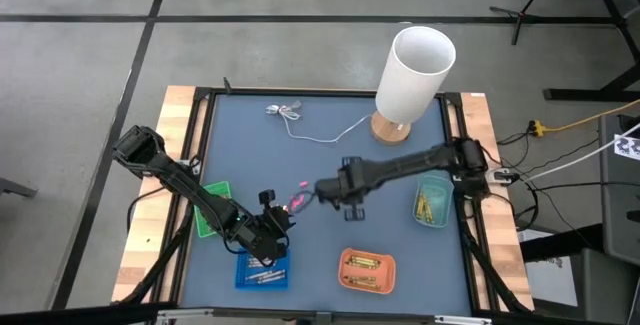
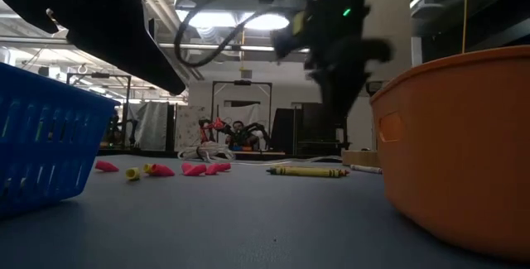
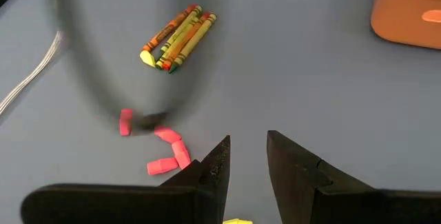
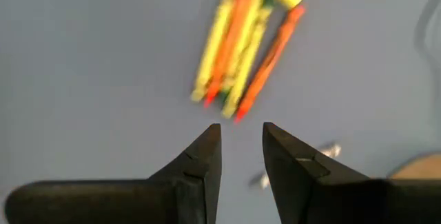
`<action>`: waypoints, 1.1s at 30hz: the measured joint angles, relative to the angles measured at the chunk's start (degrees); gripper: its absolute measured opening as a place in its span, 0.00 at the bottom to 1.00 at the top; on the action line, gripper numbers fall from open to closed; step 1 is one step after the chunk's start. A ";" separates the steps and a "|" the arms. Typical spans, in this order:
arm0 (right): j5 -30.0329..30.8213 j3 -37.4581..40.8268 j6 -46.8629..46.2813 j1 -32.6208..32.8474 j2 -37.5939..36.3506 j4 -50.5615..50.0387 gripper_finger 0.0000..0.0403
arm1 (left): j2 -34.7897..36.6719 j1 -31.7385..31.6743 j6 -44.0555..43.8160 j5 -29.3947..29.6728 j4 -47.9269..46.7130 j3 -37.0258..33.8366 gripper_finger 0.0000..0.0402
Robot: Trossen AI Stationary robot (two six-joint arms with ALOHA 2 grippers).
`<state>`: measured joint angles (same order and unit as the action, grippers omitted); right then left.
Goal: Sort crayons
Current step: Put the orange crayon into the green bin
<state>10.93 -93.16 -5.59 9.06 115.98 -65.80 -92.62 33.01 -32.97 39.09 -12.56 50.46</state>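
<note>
Overhead, view by view, the scene read as follows.

High view, left gripper (image 1: 281, 227): it hung over the near-left part of the blue table (image 1: 320, 180), just beside the far edge of the blue tray (image 1: 262, 272); a green tray (image 1: 212, 215) lay to its left.
High view, right gripper (image 1: 322, 192): it reached in from the right to the table's middle, close to small pink pieces (image 1: 297, 201).
High view, other trays: an orange tray (image 1: 367, 271) near the front held crayons; a pale tray (image 1: 433, 201) on the right held yellow ones.
High view, far side: a white cylinder (image 1: 414, 75) stood by a thin white cable (image 1: 318, 130).
Low view, crayons (image 2: 306, 171): a yellow bundle lay flat on the table, with pink and yellow stubs (image 2: 157, 170) to its left; the blue tray rose at near left and the orange tray at near right.
Left wrist view, left gripper (image 3: 247, 156): the fingers stood parted with nothing between them; pink stubs (image 3: 165, 151) lay just beside the tips, and a bundle of crayons (image 3: 178, 38) farther off.
Right wrist view, right gripper (image 4: 241, 148): the fingers stood apart, holding nothing, hanging just short of the tips of yellow and orange crayons (image 4: 241, 45).
</note>
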 joint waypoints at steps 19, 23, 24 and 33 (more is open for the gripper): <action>-8.43 10.86 -0.02 -9.12 0.00 21.53 0.26 | 0.00 0.00 -2.67 0.00 0.04 0.00 0.20; -6.51 11.53 -0.06 -9.08 0.00 22.61 0.26 | 0.00 0.02 -2.92 0.00 0.04 0.00 0.20; -5.82 11.53 -0.10 -9.08 0.00 22.60 0.26 | 0.00 0.01 -2.97 0.00 0.04 0.00 0.20; -5.64 11.53 -0.06 -9.10 0.00 22.71 0.26 | 0.00 0.02 -3.05 0.00 0.05 0.00 0.20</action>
<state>5.29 -81.62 -5.65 -0.03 115.98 -43.09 -92.62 33.04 -36.02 39.09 -12.50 50.46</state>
